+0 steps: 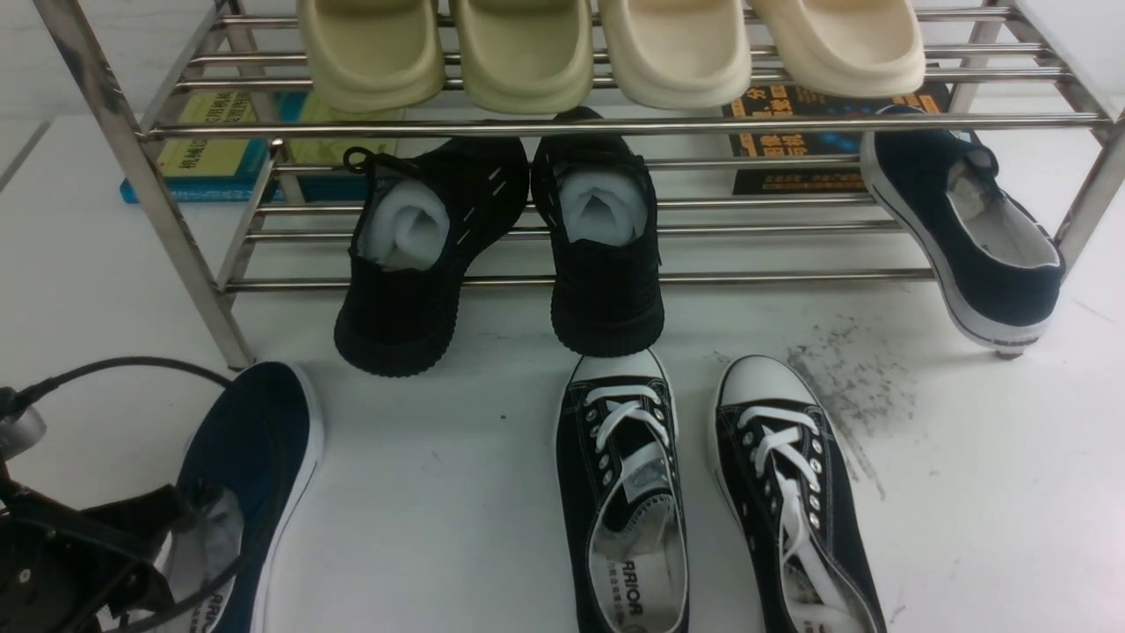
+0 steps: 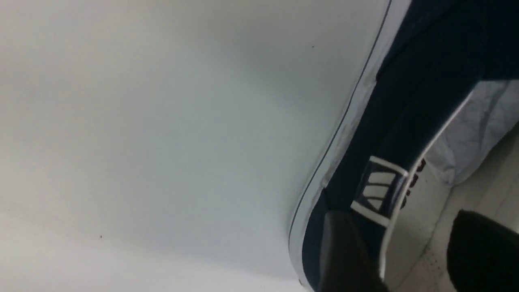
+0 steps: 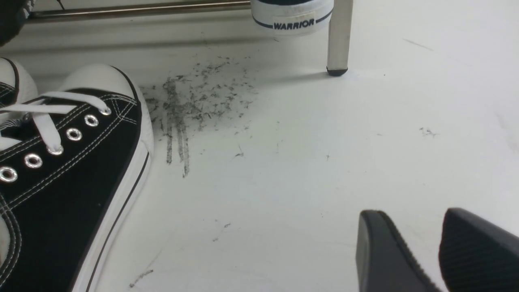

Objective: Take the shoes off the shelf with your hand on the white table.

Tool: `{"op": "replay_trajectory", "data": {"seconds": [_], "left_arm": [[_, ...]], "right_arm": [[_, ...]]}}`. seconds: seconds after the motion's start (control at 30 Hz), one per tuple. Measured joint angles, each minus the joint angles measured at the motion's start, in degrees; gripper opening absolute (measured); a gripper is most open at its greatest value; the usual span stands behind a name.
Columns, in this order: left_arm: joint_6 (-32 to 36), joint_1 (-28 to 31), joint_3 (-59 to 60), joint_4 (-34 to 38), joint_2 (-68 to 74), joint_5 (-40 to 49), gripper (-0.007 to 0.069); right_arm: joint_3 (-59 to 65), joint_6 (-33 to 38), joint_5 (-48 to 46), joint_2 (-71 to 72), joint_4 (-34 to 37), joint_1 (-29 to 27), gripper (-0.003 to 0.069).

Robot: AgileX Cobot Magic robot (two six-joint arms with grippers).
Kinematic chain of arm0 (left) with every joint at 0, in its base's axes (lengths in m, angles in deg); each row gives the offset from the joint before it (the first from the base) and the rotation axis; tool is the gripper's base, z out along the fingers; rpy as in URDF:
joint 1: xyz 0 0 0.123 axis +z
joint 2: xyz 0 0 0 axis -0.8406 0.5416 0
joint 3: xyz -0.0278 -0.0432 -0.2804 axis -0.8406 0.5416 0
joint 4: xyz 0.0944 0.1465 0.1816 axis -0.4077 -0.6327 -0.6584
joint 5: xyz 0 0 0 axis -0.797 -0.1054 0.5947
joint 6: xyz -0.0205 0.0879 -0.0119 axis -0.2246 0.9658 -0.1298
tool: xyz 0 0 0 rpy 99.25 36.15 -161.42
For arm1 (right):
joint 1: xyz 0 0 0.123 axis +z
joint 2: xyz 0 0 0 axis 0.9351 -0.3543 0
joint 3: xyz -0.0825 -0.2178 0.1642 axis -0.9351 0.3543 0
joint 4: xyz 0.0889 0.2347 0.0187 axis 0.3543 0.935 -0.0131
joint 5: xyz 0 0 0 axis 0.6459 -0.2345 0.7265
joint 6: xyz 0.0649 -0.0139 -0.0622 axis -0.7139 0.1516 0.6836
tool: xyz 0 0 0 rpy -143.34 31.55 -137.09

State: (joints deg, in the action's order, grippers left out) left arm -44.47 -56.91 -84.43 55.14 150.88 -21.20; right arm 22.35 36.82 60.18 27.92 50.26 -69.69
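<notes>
One navy slip-on shoe (image 1: 250, 431) lies on the white table (image 1: 439, 492) at the front left. My left gripper (image 2: 403, 219) is open at its heel, one finger (image 2: 344, 251) outside the side wall (image 2: 421, 89) and the other over the insole. The second navy shoe (image 1: 958, 237) rests tilted on the right end of the steel shelf's (image 1: 562, 127) lower tier, heel hanging over the front bar (image 3: 292, 16). My right gripper (image 3: 409, 219) hovers open over bare table near the shelf's right leg (image 3: 339, 36), out of the front view.
Two black knit sneakers (image 1: 404, 264) lean off the lower tier. A black white-laced pair (image 1: 624, 501) stands on the table mid-front beside a grey scuff patch (image 1: 844, 387). Cream slides (image 1: 606, 44) fill the top tier. Books (image 1: 211, 149) lie behind the rack.
</notes>
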Motion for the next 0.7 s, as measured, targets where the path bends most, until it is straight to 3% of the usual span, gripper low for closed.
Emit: {"op": "replay_trajectory", "data": {"seconds": [0.17, 0.27, 0.3, 0.33, 0.37, 0.4, 0.5, 0.7], "left_arm": [[0.69, 0.00, -4.17, -0.64, 0.00, 5.19, 0.0391], [0.69, 0.00, -6.53, -1.75, 0.00, 6.98, 0.0391], [0.69, 0.00, -6.78, -1.82, 0.00, 7.06, 0.0391], [0.70, 0.00, -7.55, -2.47, 0.00, 7.56, 0.0391], [0.70, 0.00, -7.73, -2.60, 0.00, 7.58, 0.0391], [0.75, 0.00, -8.21, -2.93, 0.00, 7.62, 0.0391], [0.86, 0.00, -8.33, -2.93, 0.00, 7.89, 0.0392], [0.86, 0.00, -8.33, -4.23, 0.00, 7.95, 0.0392]], "right_arm": [[0.06, -1.25, 1.23, 0.00, 2.76, 0.00, 0.0239], [0.62, -9.97, 3.44, 0.00, 16.76, 0.00, 0.0239], [0.61, -11.35, 3.56, 0.00, 17.88, 0.00, 0.0239], [0.69, -15.91, 4.59, 0.00, 25.78, 0.00, 0.0239], [0.69, -16.34, 4.87, 0.00, 26.63, 0.00, 0.0239], [0.69, -18.61, 5.60, 0.00, 32.23, 0.00, 0.0239], [0.69, -19.97, 6.09, 0.00, 39.57, 0.00, 0.0239], [0.61, -16.73, 6.86, 0.00, 43.77, 0.00, 0.0239]]}}
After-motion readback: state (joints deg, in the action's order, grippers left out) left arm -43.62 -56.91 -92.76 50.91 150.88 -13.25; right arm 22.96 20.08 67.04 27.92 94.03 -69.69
